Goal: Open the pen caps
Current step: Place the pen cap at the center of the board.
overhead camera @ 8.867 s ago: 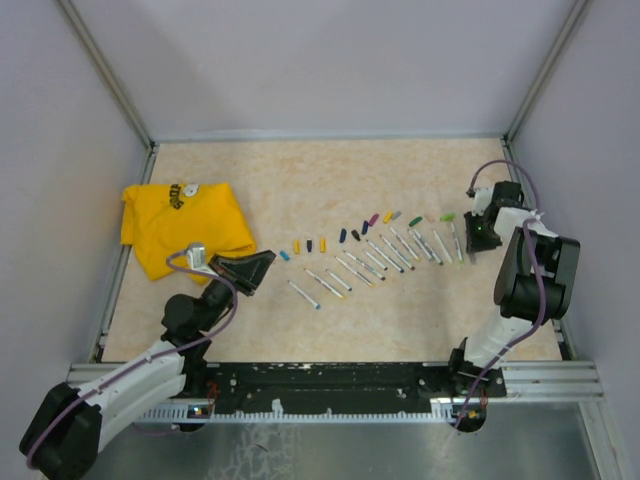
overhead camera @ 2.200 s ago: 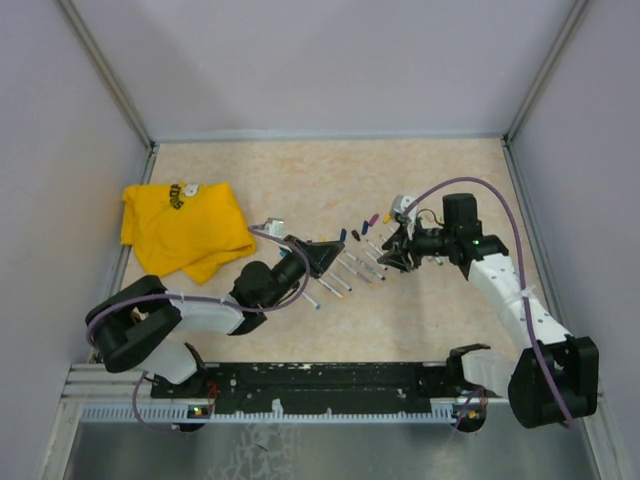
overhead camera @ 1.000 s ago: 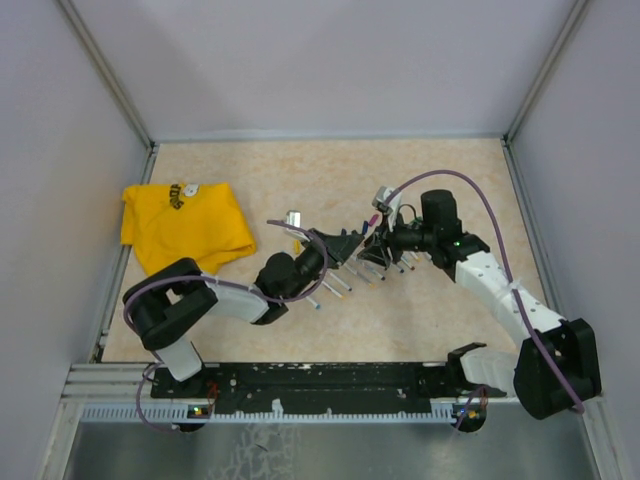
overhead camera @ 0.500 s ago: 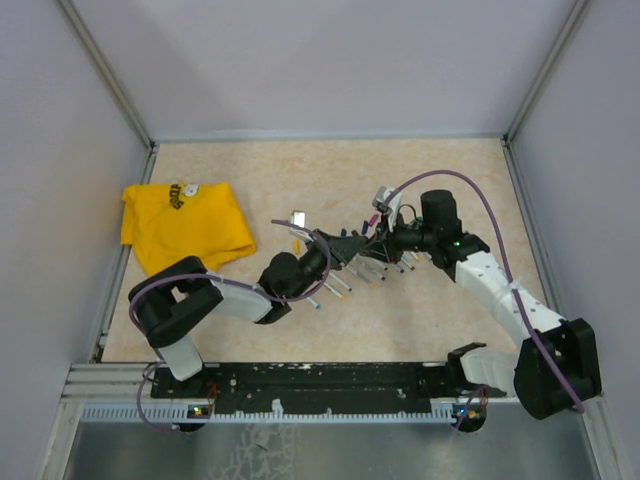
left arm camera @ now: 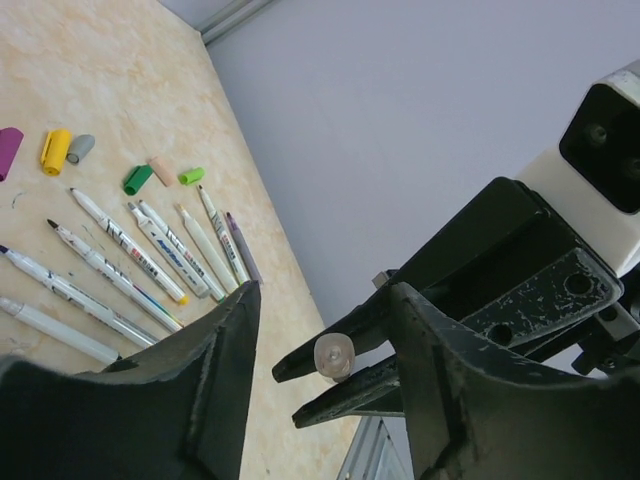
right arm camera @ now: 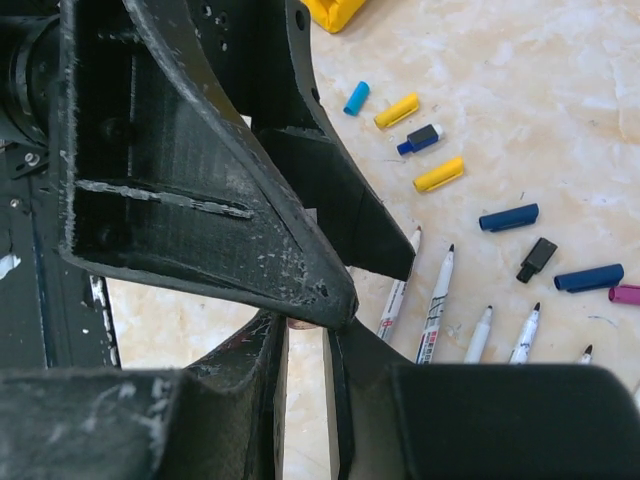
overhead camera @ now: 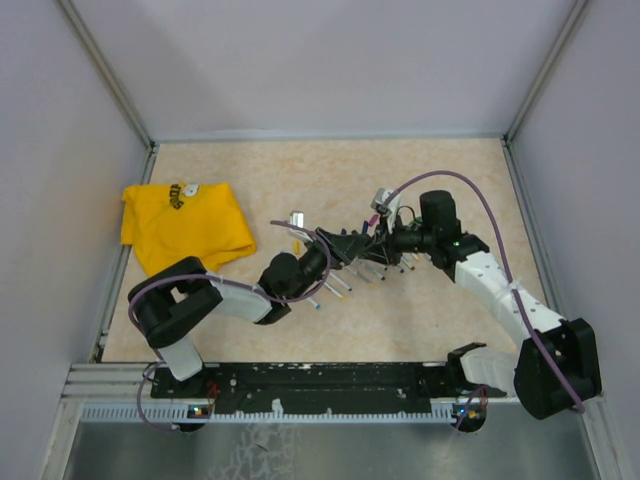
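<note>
The right gripper [right arm camera: 305,335] is seen clenched on a pale round-ended piece [left arm camera: 333,355], which is poised between the spread, released fingers of the left gripper [left arm camera: 328,290]; beyond, loose pen caps [right arm camera: 438,174] are scattered on the table [right arm camera: 560,80] toward 10 o'clock, past the uncapped pens [right arm camera: 436,300]

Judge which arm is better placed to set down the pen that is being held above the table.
Right, probably: the right end effector is shut on the pale pen, while the left end effector stands open around it, holding nothing.
</note>
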